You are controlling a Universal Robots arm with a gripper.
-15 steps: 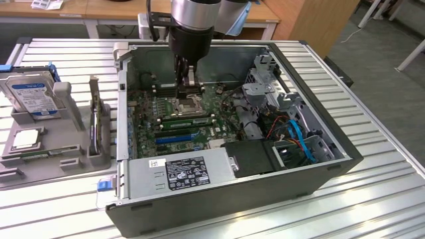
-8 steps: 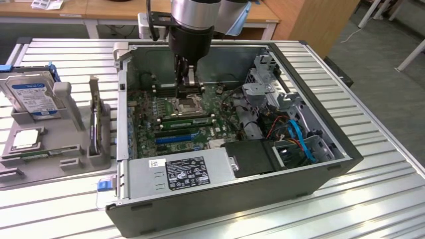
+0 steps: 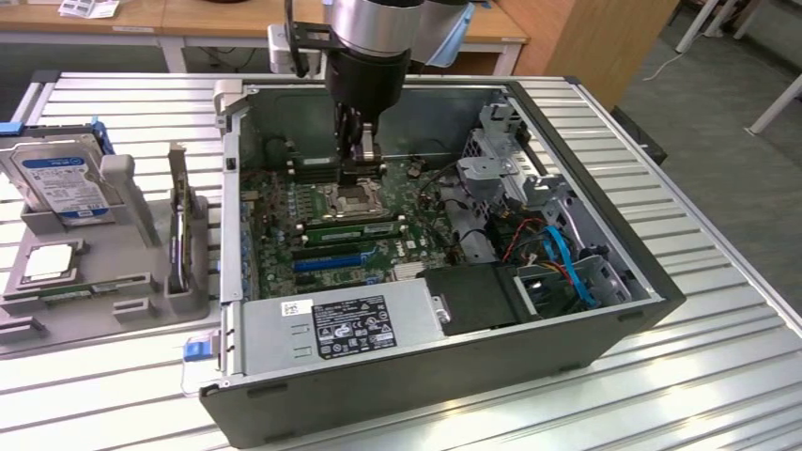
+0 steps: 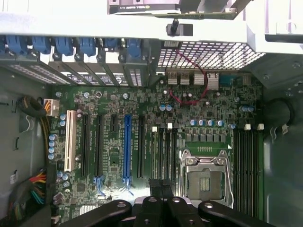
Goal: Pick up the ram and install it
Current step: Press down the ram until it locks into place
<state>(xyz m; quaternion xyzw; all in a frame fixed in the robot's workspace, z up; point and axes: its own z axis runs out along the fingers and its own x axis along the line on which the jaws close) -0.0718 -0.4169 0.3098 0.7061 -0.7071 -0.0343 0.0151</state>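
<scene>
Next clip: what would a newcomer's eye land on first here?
The open dark-grey computer case on the slatted metal table, its green motherboard exposed. The black-and-silver robot arm reaches down into it, the gripper with jaws shut above the empty silver CPU socket. A blue-labelled hard drive stands on the exterior view's left.

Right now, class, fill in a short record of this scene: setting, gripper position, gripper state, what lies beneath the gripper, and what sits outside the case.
setting: open computer case lying on a slatted metal table, motherboard exposed
gripper position: gripper lowered inside the case, above the board near the empty CPU socket
gripper state: shut
beneath gripper: memory slots beside the socket
outside the case: grey parts tray at the exterior view's left, holding a hard drive
</scene>
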